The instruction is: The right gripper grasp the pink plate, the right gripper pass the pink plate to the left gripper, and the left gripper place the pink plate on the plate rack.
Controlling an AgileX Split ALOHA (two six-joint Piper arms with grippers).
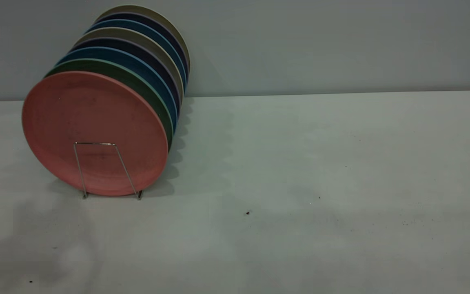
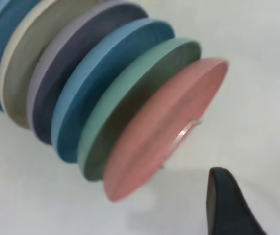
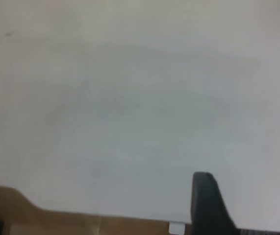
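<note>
The pink plate (image 1: pixel 92 118) stands on edge at the front of the plate rack (image 1: pixel 79 170), behind a low wire loop. It leans back against a teal-green plate (image 1: pixel 145 87). In the left wrist view the pink plate (image 2: pixel 164 132) is the nearest of the row, with the rack wire (image 2: pixel 184 133) across its face. My left gripper (image 2: pixel 256 172) is open and empty, a short way off the pink plate's rim, touching nothing. My right gripper (image 3: pixel 250 180) hangs over bare table; one black finger (image 3: pixel 206 200) shows, with nothing in it. Neither gripper shows in the exterior view.
Behind the teal-green plate the rack holds several more plates, blue (image 1: pixel 137 67), dark navy and beige. The white table (image 1: pixel 300 183) stretches right of the rack with a few dark specks. The right wrist view shows the table's edge (image 3: pixel 105 215) and brown floor beyond it.
</note>
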